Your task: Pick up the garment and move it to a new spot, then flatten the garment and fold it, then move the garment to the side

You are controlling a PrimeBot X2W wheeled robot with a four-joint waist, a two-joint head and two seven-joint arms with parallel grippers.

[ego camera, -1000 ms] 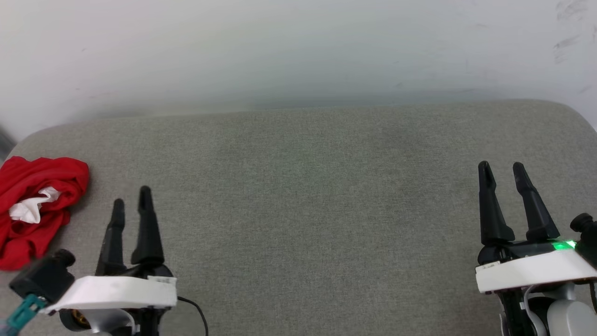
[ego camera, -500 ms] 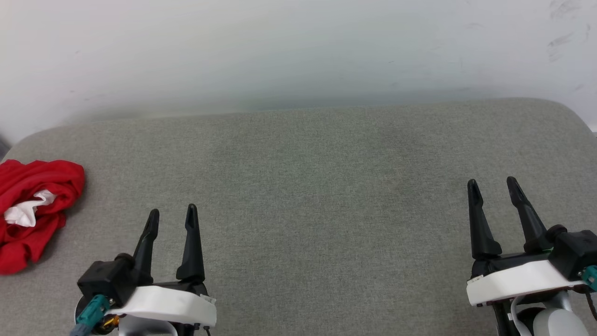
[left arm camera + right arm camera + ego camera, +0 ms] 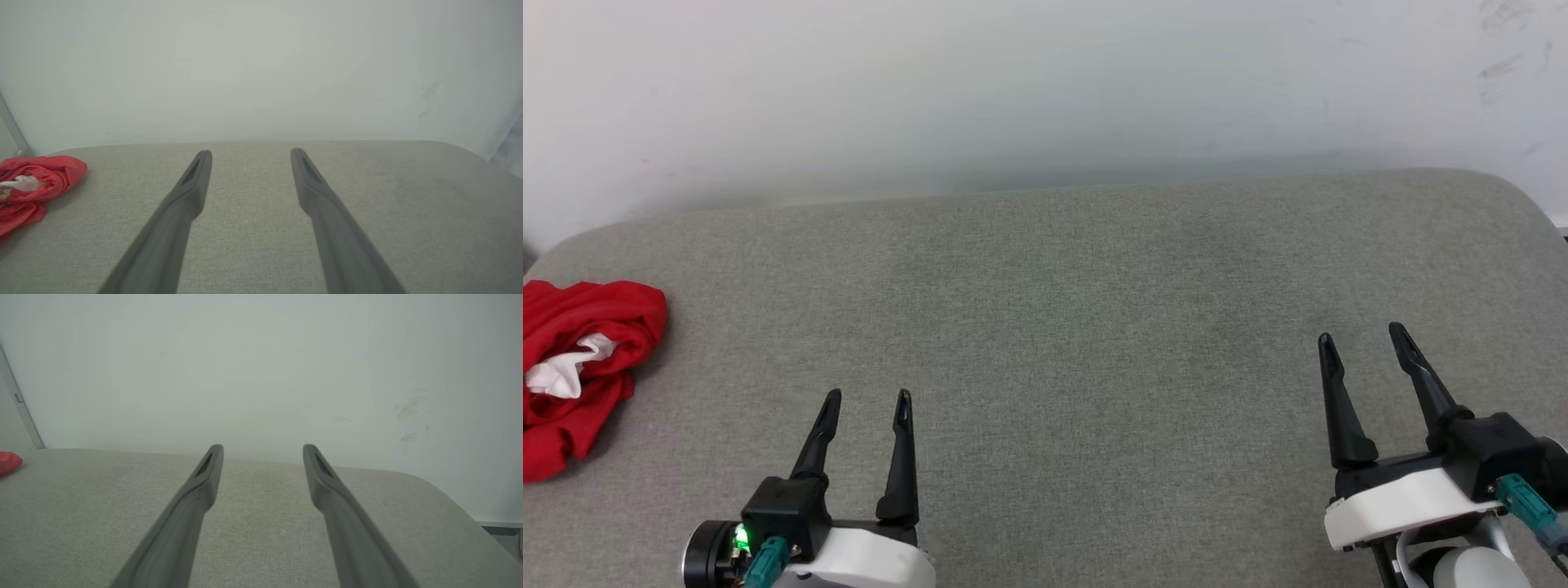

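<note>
The jersey (image 3: pixel 580 359) is cut off by the left edge, its crumpled folds hiding much of the cloth. Wrist-view fingers (image 3: pixel 161 245) blur toward the bottom edge.

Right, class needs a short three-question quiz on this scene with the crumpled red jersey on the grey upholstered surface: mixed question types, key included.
1. True or false: the crumpled red jersey, white fabric showing, is held in the right gripper.
2. The left gripper is: A) open, empty; B) shut on the jersey; C) shut, empty.
3. Fill in: the jersey rests on the grey fabric surface, nearer the ___ gripper.
Key: 1 false; 2 A; 3 left.
</note>
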